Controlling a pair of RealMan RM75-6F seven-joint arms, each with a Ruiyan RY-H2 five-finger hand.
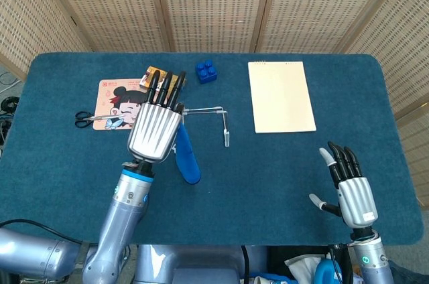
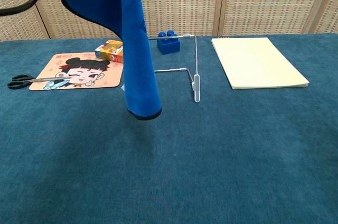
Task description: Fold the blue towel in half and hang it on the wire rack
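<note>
Two hands show in the head view: the left hand (image 1: 155, 131) is raised over the counter (image 1: 67, 163) with its fingers (image 1: 166, 88) held close together, holding the towel (image 2: 134, 44), while the right hand (image 1: 353, 193) hovers low at the near right edge, fingers apart and empty. From the chest view the towel hangs free as a long doubled drape, its lower end clear of the counter and just in front of the left side of the rack (image 2: 194, 68); the grip itself is out of that view. The step in hand looks like the hanging: the drape should be carried back and a little toward the robot's right until its middle sits above the rack's top bar, then lowered so roughly equal lengths fall on each side. Going slowly should keep the swinging end from catching the near upright or tipping the light wire frame. Release is best left until the cloth's weight rests on the bar. A box (image 2: 109, 50) and block (image 2: 168, 42) stand behind.
</note>
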